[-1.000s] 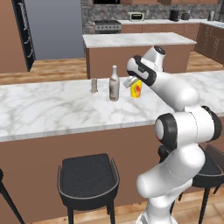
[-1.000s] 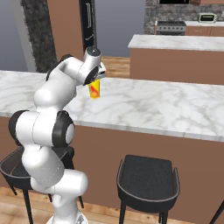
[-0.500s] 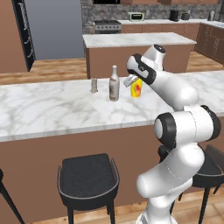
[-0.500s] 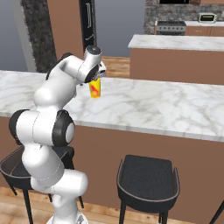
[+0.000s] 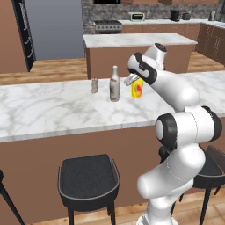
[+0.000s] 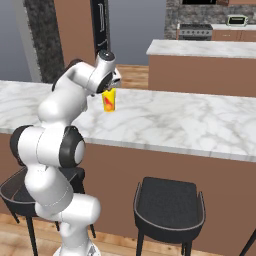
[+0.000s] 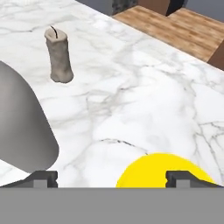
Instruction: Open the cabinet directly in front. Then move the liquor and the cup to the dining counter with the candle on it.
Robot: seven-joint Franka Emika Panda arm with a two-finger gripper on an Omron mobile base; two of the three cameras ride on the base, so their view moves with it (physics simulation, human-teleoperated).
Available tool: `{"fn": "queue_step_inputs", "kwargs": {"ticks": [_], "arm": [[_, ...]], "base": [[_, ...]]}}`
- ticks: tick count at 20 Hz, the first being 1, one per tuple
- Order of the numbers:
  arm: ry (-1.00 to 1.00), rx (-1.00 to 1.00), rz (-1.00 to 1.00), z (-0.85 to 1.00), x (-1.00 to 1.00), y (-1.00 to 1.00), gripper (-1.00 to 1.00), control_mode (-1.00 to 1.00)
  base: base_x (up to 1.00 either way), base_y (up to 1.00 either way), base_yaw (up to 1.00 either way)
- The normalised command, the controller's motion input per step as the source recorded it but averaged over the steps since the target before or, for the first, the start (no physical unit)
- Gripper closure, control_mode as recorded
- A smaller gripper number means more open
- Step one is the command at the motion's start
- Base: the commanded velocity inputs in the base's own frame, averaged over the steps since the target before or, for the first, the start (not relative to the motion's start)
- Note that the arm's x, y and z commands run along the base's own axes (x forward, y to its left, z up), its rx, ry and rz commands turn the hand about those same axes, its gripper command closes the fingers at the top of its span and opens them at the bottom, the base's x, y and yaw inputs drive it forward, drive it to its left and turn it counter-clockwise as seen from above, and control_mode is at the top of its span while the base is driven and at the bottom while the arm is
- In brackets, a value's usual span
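Your end effector (image 7: 111,177) hangs just above the yellow cup (image 5: 137,88), its two dark fingertips (image 7: 43,178) spread wide apart, gripping nothing. In the hand view the cup's yellow top lies under the right tip, reaching out past it on both sides. The cup stands upright on the white, grey-veined marble worktop (image 5: 52,110) of the dining counter, red-orange mark facing the base cameras. Just beside it, to its left in the left base view, you see the liquor bottle (image 5: 114,84), upright, long neck up; the two stand close but apart. Further left again, the small greyish candle (image 5: 94,85) stands upright on the same worktop, near the bottle. Your white arm (image 5: 169,85) reaches out over the worktop's near edge. Dark stools (image 5: 88,180) stand below the counter's brown wood front.
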Motion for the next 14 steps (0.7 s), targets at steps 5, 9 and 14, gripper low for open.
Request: {"fn": "queue_step_inputs", "kwargs": {"ticks": [5,9,14], "arm": [[0.0,0.0,0.0,0.29,-0.06,0.0,-1.0,-1.0],[-0.01,0.0,0.0,0.28,-0.21,-0.04,-1.0,-1.0],[-0.06,0.0,0.0,0.19,-0.52,-0.15,-1.0,-1.0]], "base": [[0.0,0.0,0.0],[0.0,0.0,0.0],[0.0,0.0,0.0]]}}
